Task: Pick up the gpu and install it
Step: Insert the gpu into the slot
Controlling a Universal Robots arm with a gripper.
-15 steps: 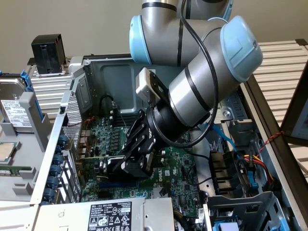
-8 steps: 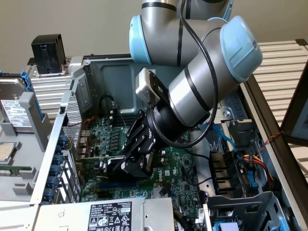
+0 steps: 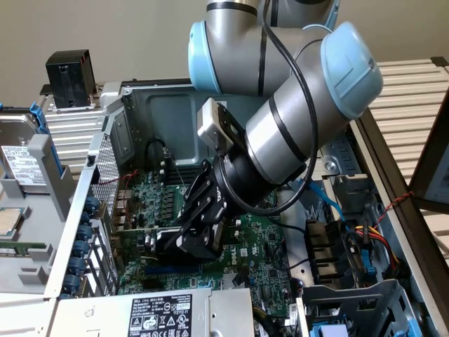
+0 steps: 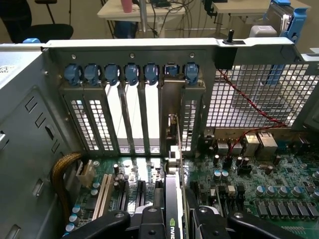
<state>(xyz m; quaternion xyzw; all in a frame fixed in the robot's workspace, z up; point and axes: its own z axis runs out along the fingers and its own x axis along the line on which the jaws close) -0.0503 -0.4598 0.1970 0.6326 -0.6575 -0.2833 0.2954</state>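
The gpu [image 3: 167,246], a black boxy card, stands on edge low over the green motherboard [image 3: 263,242] inside the open computer case. My gripper [image 3: 200,228] reaches down from the grey and blue arm and is shut on the card's upper edge. In the wrist view the gpu [image 4: 172,199] runs straight away from me between my black fingers [image 4: 149,221]. Its metal bracket [image 4: 173,127] stands at the case's rear slot wall [image 4: 129,99], in one of the slot openings. Whether the card's lower edge sits fully in the board's socket is hidden.
Blue retaining clips [image 4: 131,73] line the top of the rear slots. Black expansion sockets [image 4: 105,191] lie beside the card. A red wire [image 4: 249,107] hangs across the perforated wall. The power supply [image 3: 158,312], cable bundles [image 3: 351,242] and a drive cage [image 3: 24,175] crowd the case.
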